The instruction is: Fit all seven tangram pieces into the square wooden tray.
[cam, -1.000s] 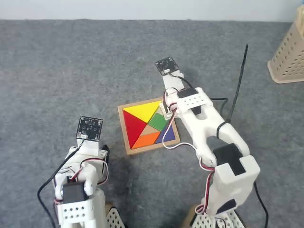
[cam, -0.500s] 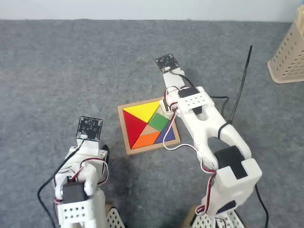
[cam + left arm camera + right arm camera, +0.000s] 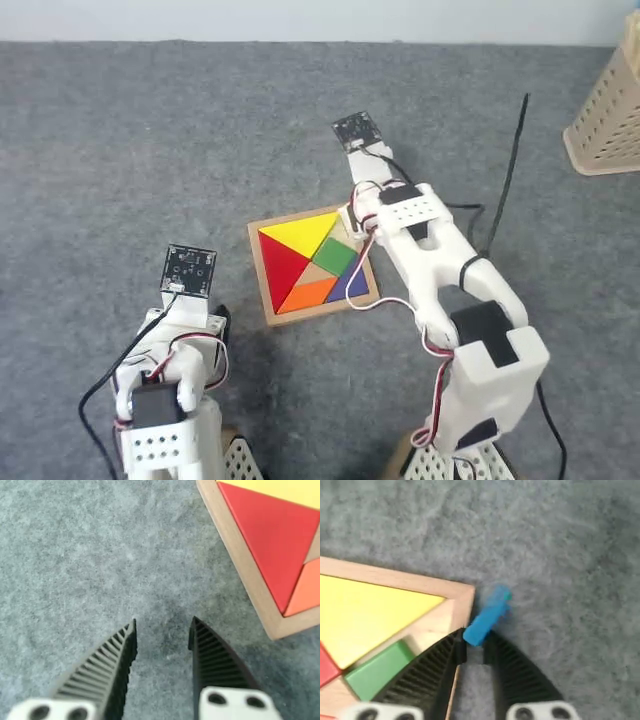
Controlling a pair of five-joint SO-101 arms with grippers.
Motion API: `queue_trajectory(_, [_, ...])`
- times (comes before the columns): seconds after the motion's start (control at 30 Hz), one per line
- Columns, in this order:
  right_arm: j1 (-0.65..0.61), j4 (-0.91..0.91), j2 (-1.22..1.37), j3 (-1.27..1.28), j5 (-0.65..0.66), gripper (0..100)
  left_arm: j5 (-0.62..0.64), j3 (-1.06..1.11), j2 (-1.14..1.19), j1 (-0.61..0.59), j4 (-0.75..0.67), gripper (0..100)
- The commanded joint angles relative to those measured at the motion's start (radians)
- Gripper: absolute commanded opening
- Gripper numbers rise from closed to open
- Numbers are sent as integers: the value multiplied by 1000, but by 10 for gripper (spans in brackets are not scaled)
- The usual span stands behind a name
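Pinching the blue piece [image 3: 487,615] by one end, the right end effector [image 3: 473,646] is sitting nearly closed on it at the far right corner of the tray [image 3: 395,579]. The piece is standing on edge and sticking out past the rim over the desk [image 3: 570,555], not over the bare gap [image 3: 432,625] beside the yellow triangle [image 3: 370,615] and green square [image 3: 375,672].

The grip is looking thin. Only the tips are catching the piece, so any swing toward the gap is risking a pivot or a slip. Coming down at this angle, the piece is likely landing on the rim or on the yellow triangle and ending up propped, or nudging the green square out of place. Pressing it flat is also risking a shove that slides the tray across the desk.

The left end effector [image 3: 162,630], open and holding nothing, is hovering over the desk near the tray's near left corner, not touching the tray and so not steadying it.
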Motion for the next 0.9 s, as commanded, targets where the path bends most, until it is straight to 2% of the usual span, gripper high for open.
queue_trajectory(0.0, [28,-18,-28,-55,8,12,-5,-12,-6,2,5,168])
queue_trajectory(0.2, [76,-16,-30,-58,-94,9,-5,-12,-6,2,5,168])
queue_trajectory(0.43, [79,68,-31,-118,-101,18,-5,-12,-6,2,5,168])
queue_trajectory(0.63, [82,153,-31,-175,-100,138,-5,-12,-6,2,5,168])
queue_trajectory(0.87, [62,150,-27,-196,-98,147,-5,-12,-6,2,5,168])
